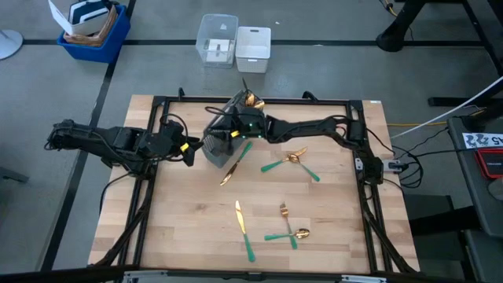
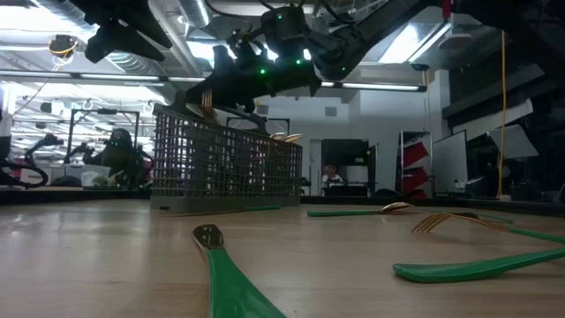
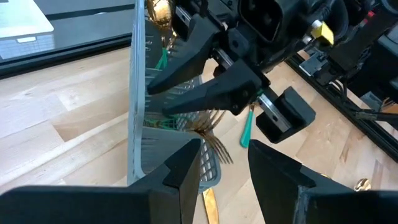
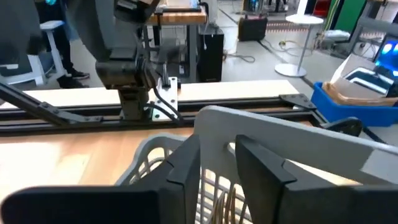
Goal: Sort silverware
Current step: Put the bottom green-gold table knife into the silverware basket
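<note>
Wooden table (image 1: 189,228), right fingers (image 3: 205,84) slightly apart over grey caddy (image 1: 220,148), left fingers (image 3: 186,165) apart, empty

My arms (image 1: 314,126) are matte black, built from boxy jointed links with loose black cables looped alongside. Small green lights (image 2: 262,71) glow on my right wrist housing. My fingers (image 3: 186,163) are flat, angular black wedges. A yellow tag (image 1: 185,145) marks my left wrist.
</note>
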